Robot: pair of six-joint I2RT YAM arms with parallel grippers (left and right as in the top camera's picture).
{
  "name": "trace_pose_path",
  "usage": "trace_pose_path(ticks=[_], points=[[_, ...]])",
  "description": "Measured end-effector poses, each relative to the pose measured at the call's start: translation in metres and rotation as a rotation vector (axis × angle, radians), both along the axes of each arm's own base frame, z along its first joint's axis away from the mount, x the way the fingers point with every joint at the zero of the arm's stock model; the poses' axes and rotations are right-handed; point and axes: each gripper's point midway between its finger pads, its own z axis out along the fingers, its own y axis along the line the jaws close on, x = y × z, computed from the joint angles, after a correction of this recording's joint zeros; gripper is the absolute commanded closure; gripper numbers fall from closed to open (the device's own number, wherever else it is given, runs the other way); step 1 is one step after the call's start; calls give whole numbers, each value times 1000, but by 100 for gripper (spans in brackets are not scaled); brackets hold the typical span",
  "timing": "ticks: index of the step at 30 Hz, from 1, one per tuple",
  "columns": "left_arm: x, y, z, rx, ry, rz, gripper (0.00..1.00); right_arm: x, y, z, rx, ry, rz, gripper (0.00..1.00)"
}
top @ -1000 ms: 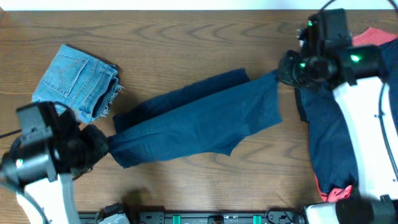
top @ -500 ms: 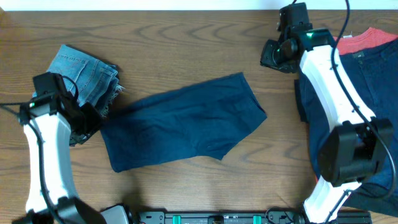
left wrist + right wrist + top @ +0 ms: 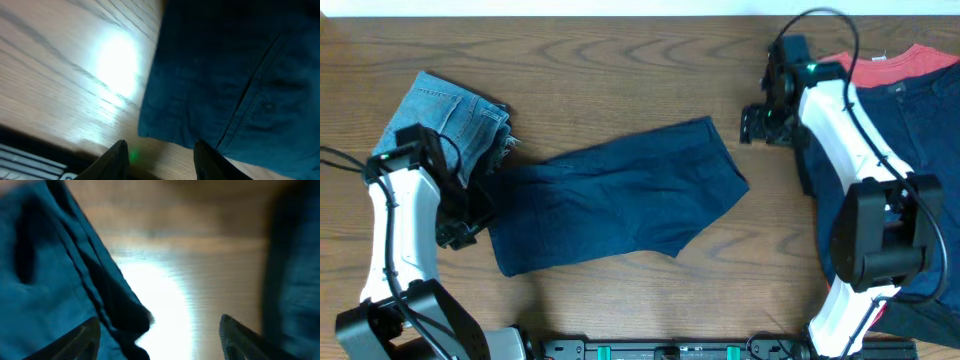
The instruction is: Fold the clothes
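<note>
The dark navy plain shorts [image 3: 620, 205] lay flat and spread near the middle of the brown wooden counter [image 3: 620, 55]. Their long axis ran on a slant from a lower-left end to an upper-right corner.

The left pincer [image 3: 460, 228] sat at the lower-left end, just beside the cloth's edge. In the left wrist view its 2 fingers [image 3: 117, 159] stood apart with nothing between them, and a corner of the shorts lay just ahead of the gap and to its right.

The right pincer [image 3: 757, 125] hung just off the upper-right corner, clear of the cloth. The right wrist view showed it spread wide and empty over bare wood, with the shorts' edge off to its left.

Each arm therefore faced 1 end of the same axis, and neither gripped fabric. The left looked the nearer of the 2 to its end. Any fold would probably call for each pincer to close the small gap inward along that slant before pinching.

The light-blue frayed denim shorts [image 3: 445, 125] sat folded at the upper left, near the left arm. The red T-shirt [image 3: 885, 68] and a second dark navy garment [image 3: 920, 150] lay at the right.
</note>
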Motion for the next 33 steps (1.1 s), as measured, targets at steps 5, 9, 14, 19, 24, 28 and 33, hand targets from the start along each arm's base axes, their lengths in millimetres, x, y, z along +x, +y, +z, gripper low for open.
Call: trace_pose_path(ticks=[5, 9, 14, 19, 24, 28, 33], points=[[-19, -21, -29, -34, 54, -59, 57, -31, 27, -42, 163, 59, 113, 44], [-29, -30, -50, -42, 64, -86, 67, -45, 47, -52, 295, 67, 178, 91], [-24, -28, -70, -25, 10, -93, 81, -59, 48, -53, 309, 127, 153, 99], [-11, -25, -74, -6, -49, -98, 81, -116, 14, -42, 128, 383, -81, 74], [-9, -23, -73, 4, -56, -103, 81, -124, -20, -6, 4, 325, -207, 46], [-8, -22, -67, 5, -48, -111, 86, -89, -16, 21, 54, 94, -151, 55], [-7, -30, -56, -52, -43, -141, 88, -74, 13, 42, 205, -16, -4, 86]])
